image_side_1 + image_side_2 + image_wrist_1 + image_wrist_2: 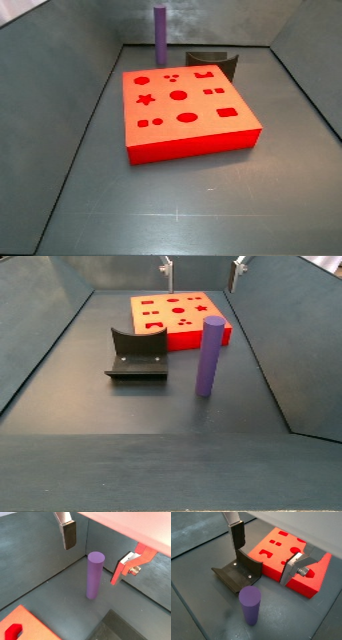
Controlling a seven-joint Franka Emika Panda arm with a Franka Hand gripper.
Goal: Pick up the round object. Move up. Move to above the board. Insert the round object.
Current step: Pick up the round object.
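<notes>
Nothing of the task is done yet: you have all four steps ahead. The peg stands upright on the floor, free of any grip, beside the dark curved block and near the board. Your gripper hangs above the peg with its fingers spread wide apart and nothing between them. The board's holes are all empty in a side view. You must descend, close on the peg, lift, carry and insert.
</notes>
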